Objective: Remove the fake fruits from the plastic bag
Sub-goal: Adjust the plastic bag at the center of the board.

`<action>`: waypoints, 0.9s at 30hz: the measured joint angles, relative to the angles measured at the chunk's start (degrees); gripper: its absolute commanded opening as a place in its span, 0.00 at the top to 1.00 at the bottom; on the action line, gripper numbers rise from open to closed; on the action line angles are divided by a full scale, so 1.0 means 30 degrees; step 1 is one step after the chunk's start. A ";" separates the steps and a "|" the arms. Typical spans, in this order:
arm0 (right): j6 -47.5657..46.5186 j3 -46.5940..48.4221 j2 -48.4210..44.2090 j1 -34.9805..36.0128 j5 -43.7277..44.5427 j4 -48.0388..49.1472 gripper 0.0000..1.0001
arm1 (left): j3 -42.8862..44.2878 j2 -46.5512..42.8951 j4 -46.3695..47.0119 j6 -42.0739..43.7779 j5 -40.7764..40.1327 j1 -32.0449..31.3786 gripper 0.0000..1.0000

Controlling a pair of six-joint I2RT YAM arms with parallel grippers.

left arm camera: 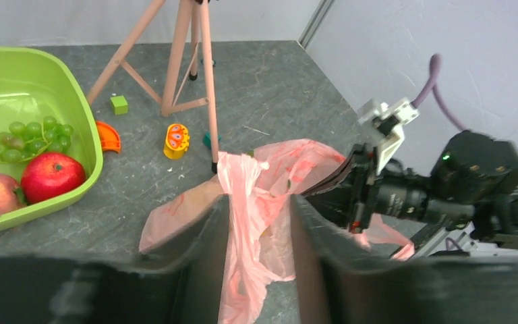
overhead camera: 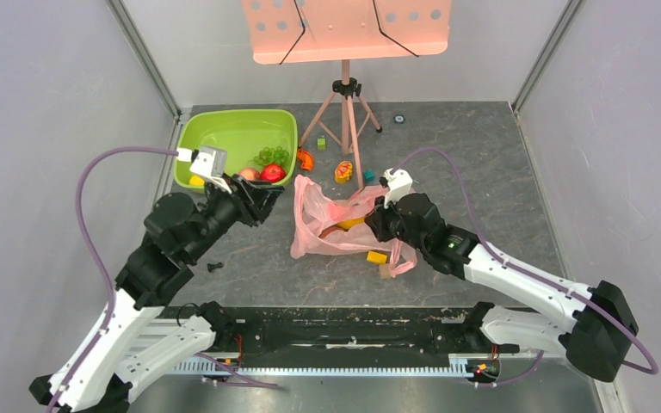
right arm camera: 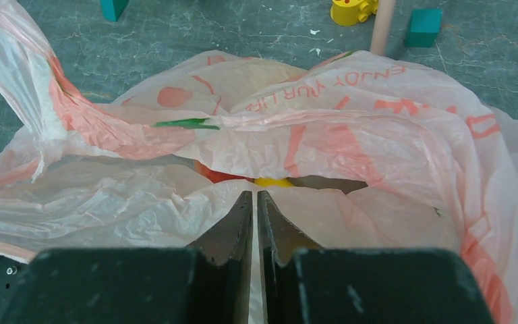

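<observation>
right gripper [right arm camera: 255,200] pinching plastic bag [right arm camera: 351,135] rim | fake fruits [right arm camera: 273,181] just beyond | left gripper [left arm camera: 260,202] spread, bag ahead

The thin translucent pink plastic bag [right arm camera: 391,135] is crinkled and faintly shiny; the round red toy apple [left arm camera: 52,177], at four o'clock in the smooth lime-green plastic basin [left arm camera: 13,74], is glossy; the mottled grey tabletop [overhead camera: 482,155] looks matt.

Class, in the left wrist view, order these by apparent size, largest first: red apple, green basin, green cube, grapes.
1. Green basin, even cut off by the frame edge.
2-3. Grapes and red apple look about alike; no ranking.
4. Green cube, though it lies farther from the camera.
</observation>
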 measured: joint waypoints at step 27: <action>0.3322 0.0102 0.0160 -0.0182 0.1027 0.0211 1.00 | 0.3366 1.1344 -0.1428 0.0466 -0.4699 -0.8808 0.98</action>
